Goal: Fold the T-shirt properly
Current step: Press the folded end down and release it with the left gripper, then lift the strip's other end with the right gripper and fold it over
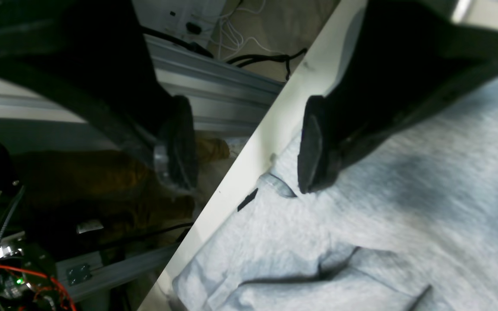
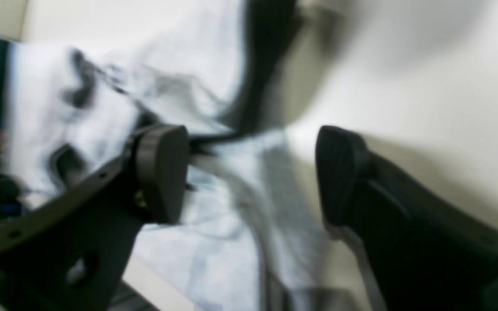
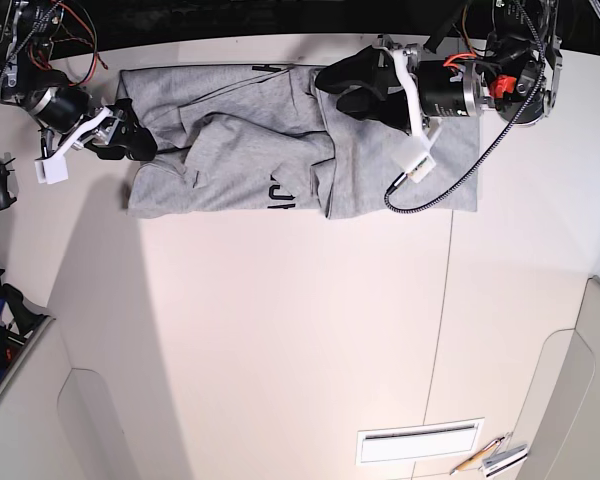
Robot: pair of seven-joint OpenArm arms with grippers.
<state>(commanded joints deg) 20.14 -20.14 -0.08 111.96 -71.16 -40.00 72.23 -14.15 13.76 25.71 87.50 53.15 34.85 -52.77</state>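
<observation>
T-shirt lying lengthwise along tabletop, robot-side edge | right claw hanging spread, straddling shirt's right end | left claw gaping across edge and cloth

Right gripper with fingers parted at the edge of the T-shirt.
The fingertips at the view's left overlie the grey fabric; the opposite fingertips lie over the boundary between fabric and pale table surface. The T-shirt is bunched in the upper left, with raised folds, creases and dark shadowed recesses. A smoother strip extends downward between the fingers. The view is blurred; contact between fingers and fabric cannot be determined.
</observation>
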